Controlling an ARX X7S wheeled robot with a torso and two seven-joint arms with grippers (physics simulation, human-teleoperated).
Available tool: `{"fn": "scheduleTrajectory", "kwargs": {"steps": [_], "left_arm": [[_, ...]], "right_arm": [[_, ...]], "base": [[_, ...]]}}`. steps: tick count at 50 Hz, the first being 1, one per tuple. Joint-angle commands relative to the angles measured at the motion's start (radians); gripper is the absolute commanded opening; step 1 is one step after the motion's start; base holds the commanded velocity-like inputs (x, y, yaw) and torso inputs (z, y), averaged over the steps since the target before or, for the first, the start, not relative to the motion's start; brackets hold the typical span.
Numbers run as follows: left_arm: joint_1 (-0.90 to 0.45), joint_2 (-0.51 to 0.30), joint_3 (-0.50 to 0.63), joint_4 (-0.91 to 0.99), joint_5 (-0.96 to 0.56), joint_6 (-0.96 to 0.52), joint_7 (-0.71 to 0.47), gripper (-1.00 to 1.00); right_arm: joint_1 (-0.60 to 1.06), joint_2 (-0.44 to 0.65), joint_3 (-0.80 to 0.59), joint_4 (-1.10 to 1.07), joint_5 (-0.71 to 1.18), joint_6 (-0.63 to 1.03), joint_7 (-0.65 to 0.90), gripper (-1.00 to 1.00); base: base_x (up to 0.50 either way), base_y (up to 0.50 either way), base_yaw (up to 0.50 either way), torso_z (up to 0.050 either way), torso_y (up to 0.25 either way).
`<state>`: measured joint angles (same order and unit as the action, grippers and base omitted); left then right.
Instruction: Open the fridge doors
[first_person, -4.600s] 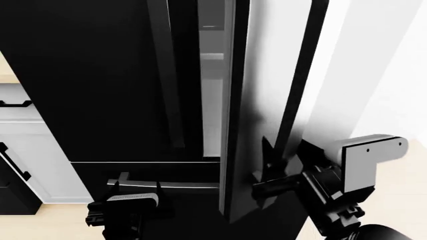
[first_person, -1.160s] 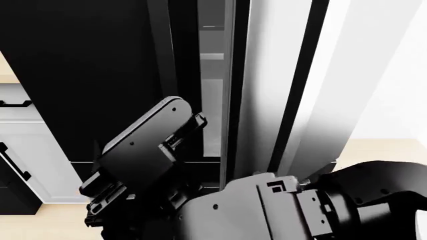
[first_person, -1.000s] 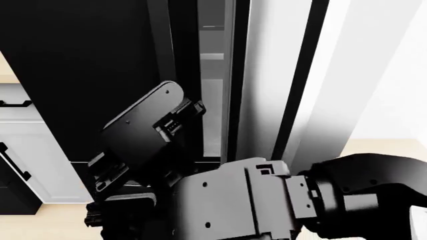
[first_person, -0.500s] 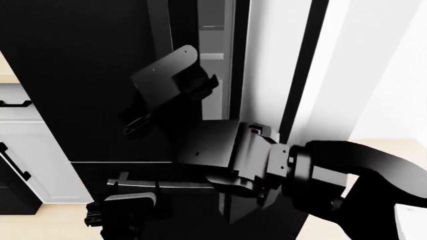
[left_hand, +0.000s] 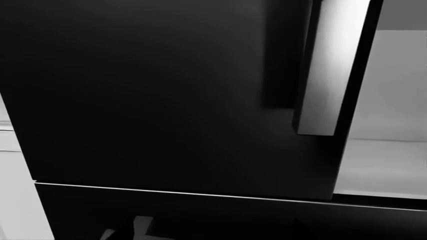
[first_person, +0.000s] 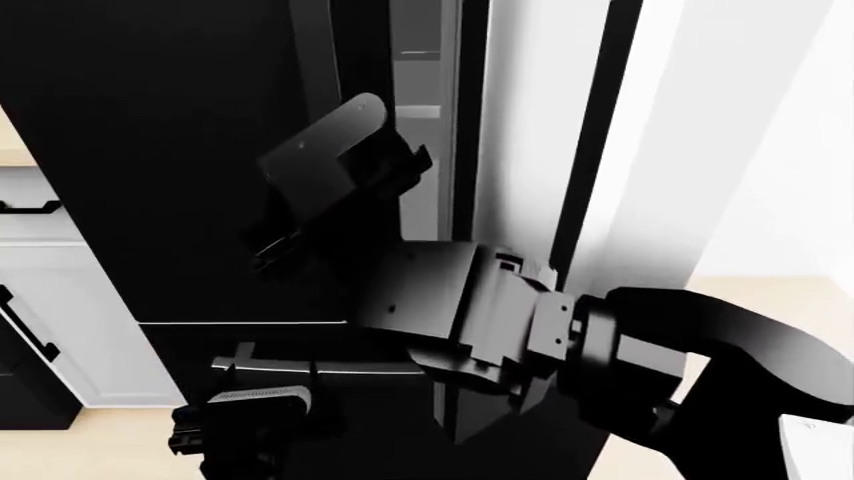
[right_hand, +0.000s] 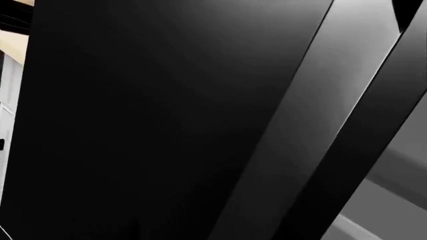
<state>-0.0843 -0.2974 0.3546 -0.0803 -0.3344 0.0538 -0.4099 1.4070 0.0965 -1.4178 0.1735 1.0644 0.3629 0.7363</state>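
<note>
The left fridge door (first_person: 160, 150) is glossy black and closed; it fills the left wrist view (left_hand: 147, 90) and the right wrist view (right_hand: 133, 100). Its long vertical handle (first_person: 310, 50) (left_hand: 330, 65) (right_hand: 293, 130) runs near its inner edge. The right fridge door (first_person: 534, 120) stands swung out toward me, seen nearly edge-on, with pale fridge shelves (first_person: 420, 110) showing in the gap. My right gripper (first_person: 360, 190) reaches across to the left door's handle; its jaws are hidden in darkness. My left gripper (first_person: 276, 365) hangs low in front of the freezer drawer, fingers apart and holding nothing.
The black freezer drawer's horizontal bar handle (first_person: 380, 372) lies just beyond the left gripper. A white cabinet (first_person: 60, 300) with small black handles stands at the left. My right forearm (first_person: 641, 360) crosses in front of the open door. Light wood floor (first_person: 80, 440) shows below.
The right gripper left the right door's lower edge, swung left and rose to the left door's handle. In the last half second it barely moved. The left arm stayed still.
</note>
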Motion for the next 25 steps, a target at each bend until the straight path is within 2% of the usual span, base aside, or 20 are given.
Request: {"fn": "scheduleTrajectory", "kwargs": {"steps": [1, 8, 25], "left_arm": [[0.009, 0.015, -0.018, 0.014, 0.006, 0.004, 0.036, 1.0], [0.007, 0.015, -0.017, 0.011, 0.002, 0.005, 0.037, 1.0], [0.003, 0.013, -0.012, 0.01, -0.002, 0.006, 0.035, 1.0]], "right_arm": [[-0.013, -0.013, 0.018, 0.136, 0.122, -0.075, -0.014, 1.0], [-0.02, 0.027, 0.049, 0.041, 0.09, -0.113, 0.136, 1.0], [-0.102, 0.049, 0.068, -0.079, 0.037, -0.197, 0.279, 1.0]], "base": [[0.0, 0.0, 0.0, 0.0, 0.0], [0.0, 0.0, 0.0, 0.0, 0.0], [0.0, 0.0, 0.0, 0.0, 0.0]]}}
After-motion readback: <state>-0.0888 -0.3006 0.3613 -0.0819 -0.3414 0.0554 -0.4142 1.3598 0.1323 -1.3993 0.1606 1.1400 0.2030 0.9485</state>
